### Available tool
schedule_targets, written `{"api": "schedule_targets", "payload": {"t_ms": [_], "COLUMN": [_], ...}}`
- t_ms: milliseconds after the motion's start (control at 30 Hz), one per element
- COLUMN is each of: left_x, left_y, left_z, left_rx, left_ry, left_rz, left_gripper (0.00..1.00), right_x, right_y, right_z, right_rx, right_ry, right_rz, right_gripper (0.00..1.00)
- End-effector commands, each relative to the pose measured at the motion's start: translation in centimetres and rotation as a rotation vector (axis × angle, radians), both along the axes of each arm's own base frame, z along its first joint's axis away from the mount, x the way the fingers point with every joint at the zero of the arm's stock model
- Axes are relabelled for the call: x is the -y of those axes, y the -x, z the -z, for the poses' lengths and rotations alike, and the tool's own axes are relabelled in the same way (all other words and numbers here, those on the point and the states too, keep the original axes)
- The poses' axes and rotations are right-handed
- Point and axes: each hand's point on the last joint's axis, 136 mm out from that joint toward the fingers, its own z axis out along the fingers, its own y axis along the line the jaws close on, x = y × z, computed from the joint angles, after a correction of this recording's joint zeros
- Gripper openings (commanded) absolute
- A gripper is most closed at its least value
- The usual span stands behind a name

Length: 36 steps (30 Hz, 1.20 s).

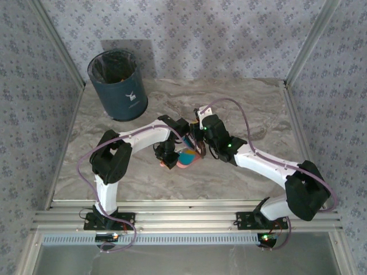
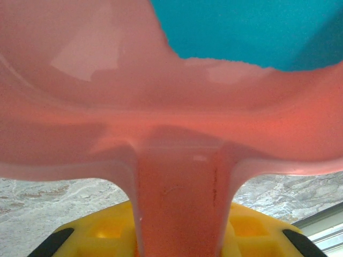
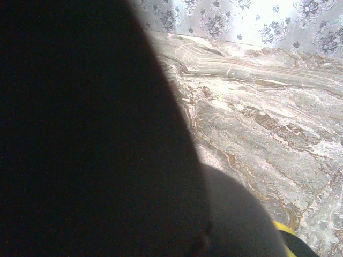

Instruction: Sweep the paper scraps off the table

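My left gripper is shut on the handle of a pink dustpan, held at the middle of the marble table. A teal-blue patch lies in the pan's mouth; I cannot tell whether it is paper. Loose paper scraps on the table are out of view. My right gripper hangs just right of the pan, shut on a dark brush whose blurred bulk hides its fingers. Bare table lies beyond it.
A dark blue bin with a black liner stands at the back left of the table. Patterned walls close the sides and back. Aluminium rails run along the near edge by the arm bases.
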Motion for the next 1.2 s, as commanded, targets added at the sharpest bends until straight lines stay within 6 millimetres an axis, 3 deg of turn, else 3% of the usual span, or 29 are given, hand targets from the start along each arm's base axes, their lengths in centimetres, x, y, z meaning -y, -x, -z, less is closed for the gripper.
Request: {"api": "schedule_targets", "payload": {"t_ms": [0, 300, 567, 1167], "left_x": [-0.3, -0.4, -0.3, -0.3], "left_y": [-0.2, -0.2, -0.4, -0.8], "left_z": [0.2, 0.3, 0.0, -0.7], "left_rx": [0.002, 0.0, 0.011, 0.031], "left_ry": [-0.03, -0.032, -0.027, -0.002], "left_rz": [-0.012, -0.015, -0.017, -0.027], "left_gripper": [0.0, 0.0, 0.0, 0.0], "right_x": [-1.6, -2.0, -1.1, 6.2], "right_y": [1.6, 2.1, 2.1, 1.0], "right_z": [-2.0, -2.9, -3.7, -3.3], "right_rx": [-0.009, 0.002, 0.028, 0.041], "right_ry": [-0.077, -0.095, -0.097, -0.057], "right_rz": [-0.061, -0.089, -0.058, 0.151], "right_gripper": [0.0, 0.0, 0.0, 0.0]}}
